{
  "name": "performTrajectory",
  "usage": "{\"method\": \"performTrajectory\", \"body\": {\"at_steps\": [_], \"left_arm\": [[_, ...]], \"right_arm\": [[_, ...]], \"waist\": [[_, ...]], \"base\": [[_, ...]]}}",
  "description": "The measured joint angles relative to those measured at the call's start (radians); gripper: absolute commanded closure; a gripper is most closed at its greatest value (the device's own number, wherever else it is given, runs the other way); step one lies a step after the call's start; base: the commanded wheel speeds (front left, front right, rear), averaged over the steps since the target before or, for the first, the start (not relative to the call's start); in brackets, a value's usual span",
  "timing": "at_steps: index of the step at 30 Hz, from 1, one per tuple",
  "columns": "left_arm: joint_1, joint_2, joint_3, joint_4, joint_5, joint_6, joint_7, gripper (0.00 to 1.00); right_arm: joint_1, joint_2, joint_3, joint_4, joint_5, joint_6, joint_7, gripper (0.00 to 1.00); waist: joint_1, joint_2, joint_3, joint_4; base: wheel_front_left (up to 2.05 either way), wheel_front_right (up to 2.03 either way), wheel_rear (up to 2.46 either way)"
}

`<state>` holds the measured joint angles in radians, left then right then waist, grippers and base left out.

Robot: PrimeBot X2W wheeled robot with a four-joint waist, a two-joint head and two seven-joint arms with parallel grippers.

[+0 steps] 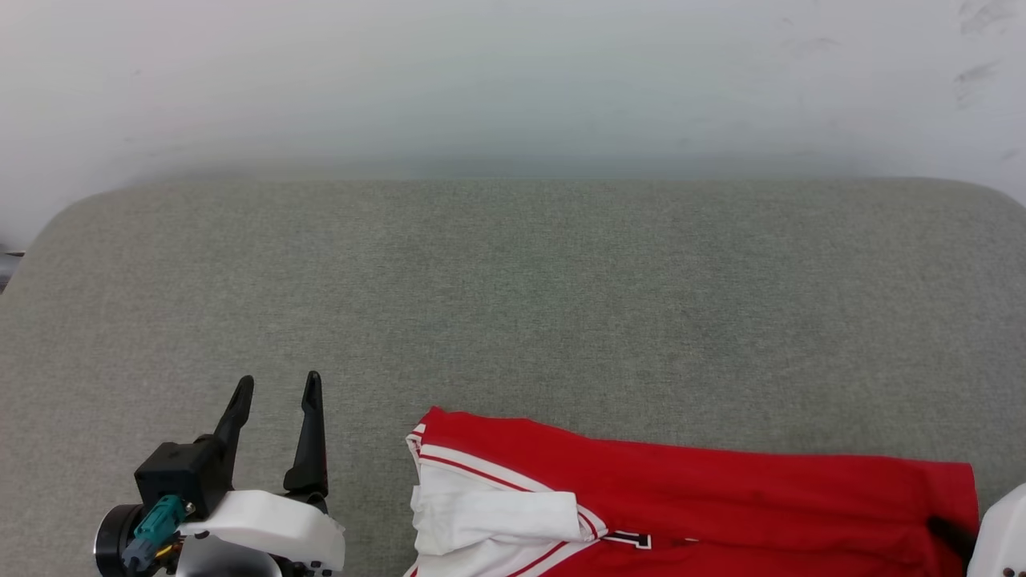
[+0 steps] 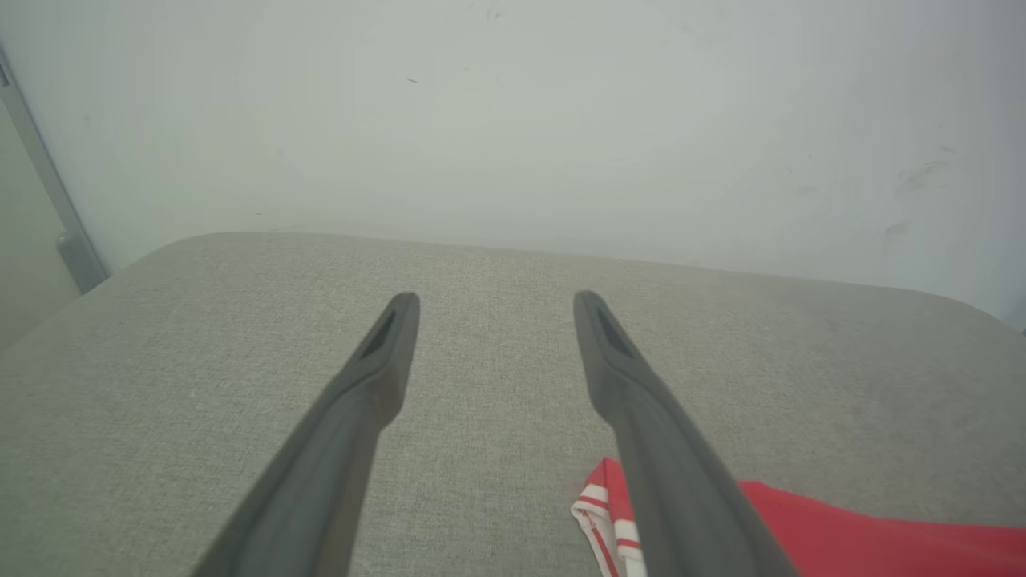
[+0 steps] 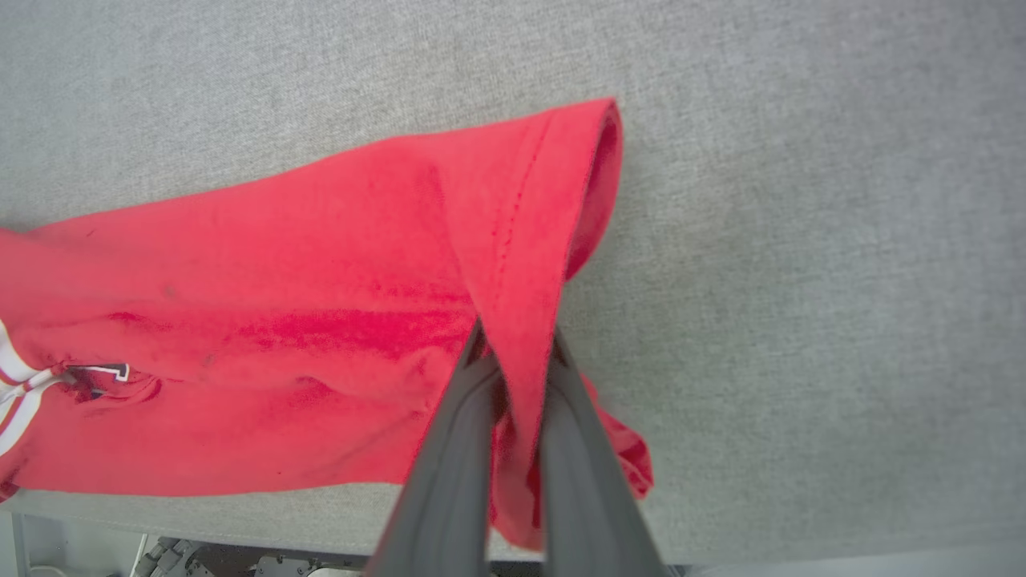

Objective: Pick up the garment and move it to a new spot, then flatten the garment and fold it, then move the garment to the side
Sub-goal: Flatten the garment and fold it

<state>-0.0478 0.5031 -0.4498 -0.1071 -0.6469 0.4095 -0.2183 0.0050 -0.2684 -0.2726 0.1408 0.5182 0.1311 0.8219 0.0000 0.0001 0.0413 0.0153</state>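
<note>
Red garment (image 1: 721,497), long axis left-right, near edge; right pincer (image 3: 517,350) clamps right end; left pincer (image 1: 278,385) spread, empty.

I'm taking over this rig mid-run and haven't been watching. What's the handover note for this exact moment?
Left gripper: open and holding nothing, above the grey cushion, to the left of the garment.
Right gripper: fingers shut on a red hem edge of the garment, which is lifted slightly there.
Garment: lies wrinkled along the cushion's near edge, with a white sleeve folded across it.
Done: the right-hand grasp is made.
Left, as it looks: carry it to a new spot, flatten it, fold it, then move it aside.
</note>
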Motion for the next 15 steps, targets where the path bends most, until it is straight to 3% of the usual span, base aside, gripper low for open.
{"method": "performTrajectory", "body": {"at_steps": [3,8,15], "left_arm": [[0.000,0.000,0.000,-0.001,-0.001,0.000,0.000,0.00],[-0.001,-0.001,-0.005,-0.002,-0.005,-0.005,0.003,0.00],[-0.015,-0.004,-0.010,0.001,-0.005,-0.006,0.003,0.00]], "right_arm": [[-0.013,0.029,-0.030,-0.007,0.046,0.000,0.024,1.00],[-0.056,0.174,-0.076,-0.011,0.304,0.000,0.170,1.00],[-0.066,0.213,-0.080,-0.012,0.653,0.000,0.332,1.00]], "waist": [[0.0000,0.0000,0.005,-0.006],[0.0000,0.0000,0.009,-0.006],[0.0000,0.0000,0.017,0.020]], "base": [[0.00,0.00,0.00],[0.00,0.00,0.00],[0.00,0.00,0.00]]}}
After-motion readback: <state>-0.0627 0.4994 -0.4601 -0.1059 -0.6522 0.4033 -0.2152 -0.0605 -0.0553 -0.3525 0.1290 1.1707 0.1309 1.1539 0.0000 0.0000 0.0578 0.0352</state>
